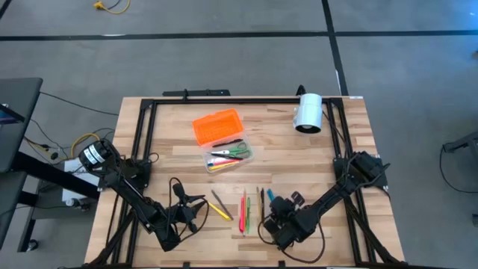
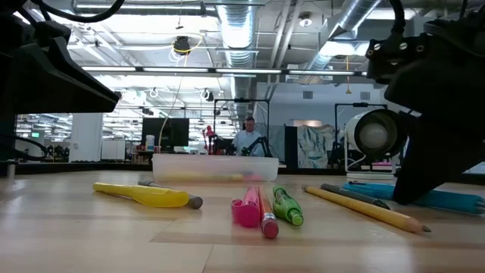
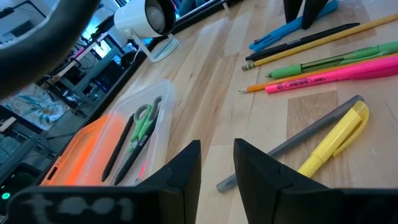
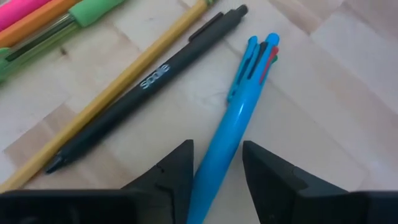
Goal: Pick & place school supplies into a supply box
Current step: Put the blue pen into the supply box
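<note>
From above, the left pincer [image 1: 181, 200] hovered low over the wooden worktop [image 1: 187, 123] near its front edge, just beside a yellow highlighter [image 1: 222, 211], while the right pincer [image 1: 278, 209] sat down at the right end of the row of loose pens. The clear plastic supply box [image 1: 228, 155] lay farther back at mid-worktop, its ribbed orange lid [image 1: 217, 126] open behind it, green-handled scissors [image 1: 237, 151] already inside. At table height, the box stood beyond the yellow highlighter, a pink highlighter [image 2: 246, 208] and a wood-coloured pencil [image 2: 364, 208]. The left wrist view showed that pincer narrowly parted and empty. The right wrist view showed its fingers [image 4: 171, 171] straddling a light-blue multi-colour pen [image 4: 233, 134], partly open and not yet gripping, a dark grey pen [image 4: 143, 84] alongside. The step in hand looked like grasping the blue pen; next, the jaws must close squarely on its barrel, then lift and carry it to the box.
</note>
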